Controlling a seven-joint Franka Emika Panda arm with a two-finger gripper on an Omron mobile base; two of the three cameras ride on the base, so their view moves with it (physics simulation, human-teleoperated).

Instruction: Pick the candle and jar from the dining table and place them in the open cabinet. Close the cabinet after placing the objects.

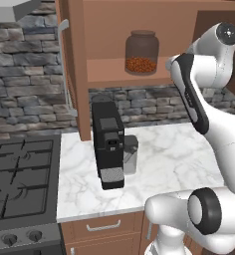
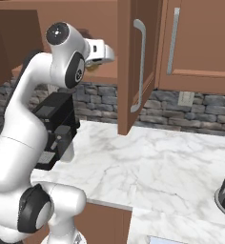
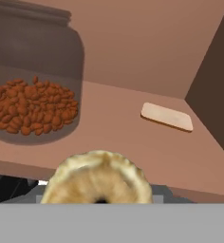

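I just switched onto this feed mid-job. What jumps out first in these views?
The glass jar of reddish-brown granules already stands on the shelf of the open cabinet, above the black coffee machine on the marble counter. The white arm reaches up to that shelf, and in the hand view the tan-gold candle sits right at the hand, just short of the shelf edge, with the jar to its left.

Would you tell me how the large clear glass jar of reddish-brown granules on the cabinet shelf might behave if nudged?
The large clear glass jar is probably fragile and slippery, being smooth glass. Its wide base and low granule fill suggest sliding rather than tipping.
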